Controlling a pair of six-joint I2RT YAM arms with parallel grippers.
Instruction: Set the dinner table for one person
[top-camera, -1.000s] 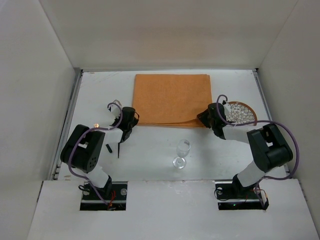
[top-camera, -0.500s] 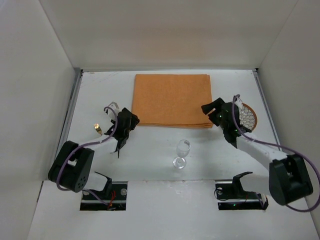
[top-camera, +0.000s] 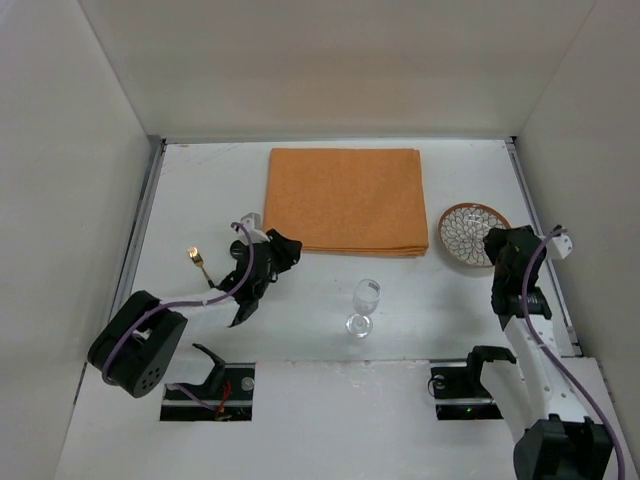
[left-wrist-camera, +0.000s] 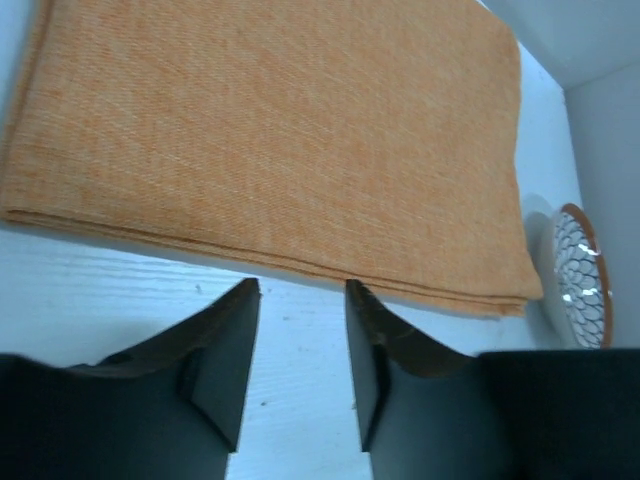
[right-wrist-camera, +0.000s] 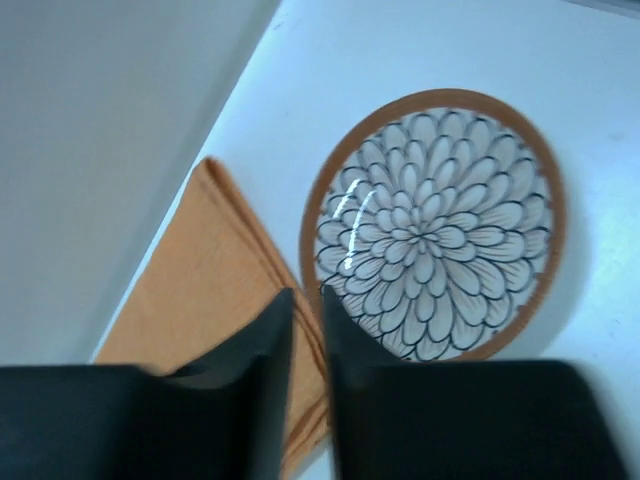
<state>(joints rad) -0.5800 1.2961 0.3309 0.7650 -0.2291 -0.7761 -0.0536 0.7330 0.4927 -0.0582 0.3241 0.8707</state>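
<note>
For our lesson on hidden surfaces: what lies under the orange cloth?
The orange cloth lies flat on the white dinner table, which shows all around it. Anything beneath its folded layers is covered.

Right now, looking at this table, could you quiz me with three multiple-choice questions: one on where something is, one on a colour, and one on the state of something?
1. Where is the plate?
A. on the table, right of the cloth
B. on top of the cloth
C. stacked on another plate

2. What colour is the cloth?
A. blue
B. orange
C. green

3. How is the glass?
A. standing upright
B. lying on its side
C. upside down

Answers:
1 A: the top view shows it on bare white table beside the cloth's right edge.
2 B: it is orange in every view.
3 A: it stands on its foot with the bowl up.
</note>
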